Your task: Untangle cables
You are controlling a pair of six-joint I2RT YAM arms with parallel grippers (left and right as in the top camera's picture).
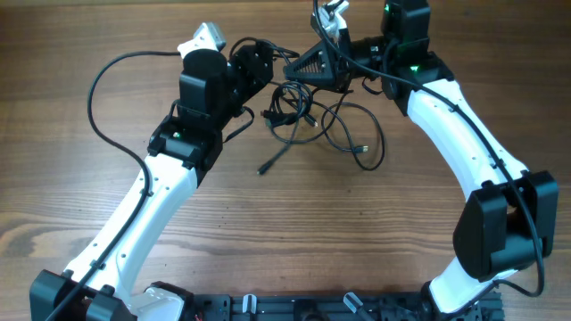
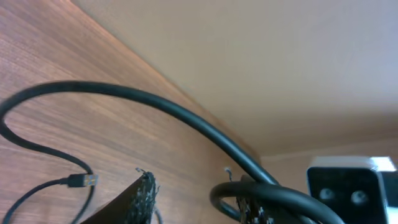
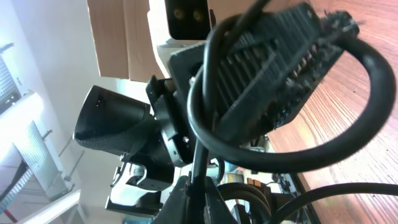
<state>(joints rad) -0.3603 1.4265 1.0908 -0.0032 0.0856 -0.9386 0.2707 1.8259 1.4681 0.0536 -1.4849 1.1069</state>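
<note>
A wooden table (image 1: 268, 223) is seen from above, and 2 white and black robot arms are reached in over it from the near edge. A tangle of thin black cables (image 1: 317, 120) is hung from the grippers over the far middle part of the table, between the 2 arms. Loops are laid across each other there, and 1 loose end with a small plug (image 1: 264, 168) is stretched out toward the near side. Another plug (image 2: 82, 180) is seen lying flat on the wood in the left wrist view. The left gripper (image 1: 254, 67) is held at the left side of the tangle, and a cable is looped around 1 of its fingers (image 2: 255, 208) in the left wrist view. The left gripper is partly open, and it cannot be told from the pictures if a cable is truly grasped by it. The right gripper (image 1: 317, 62) is held at the far side of the tangle, just above it. Its fingers are closed tight, and a cable is seen pinched between them (image 3: 280, 68) in the right wrist view. The 2 grippers are kept near each other.
</note>
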